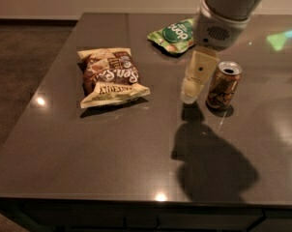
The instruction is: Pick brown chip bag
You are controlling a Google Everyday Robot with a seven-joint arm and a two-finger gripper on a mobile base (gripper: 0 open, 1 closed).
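Observation:
The brown chip bag (109, 76) lies flat on the left half of the dark table (112, 144), dark brown in the middle with white lettering and cream-yellow ends. My gripper (192, 93) hangs from the white arm at the upper right, to the right of the bag and just left of the can, above the table. It holds nothing and is well apart from the bag.
A brown drink can (224, 85) stands upright right beside the gripper. A smaller green bag (174, 34) with white lettering lies at the back, partly behind the arm. The table's left edge runs close to the chip bag.

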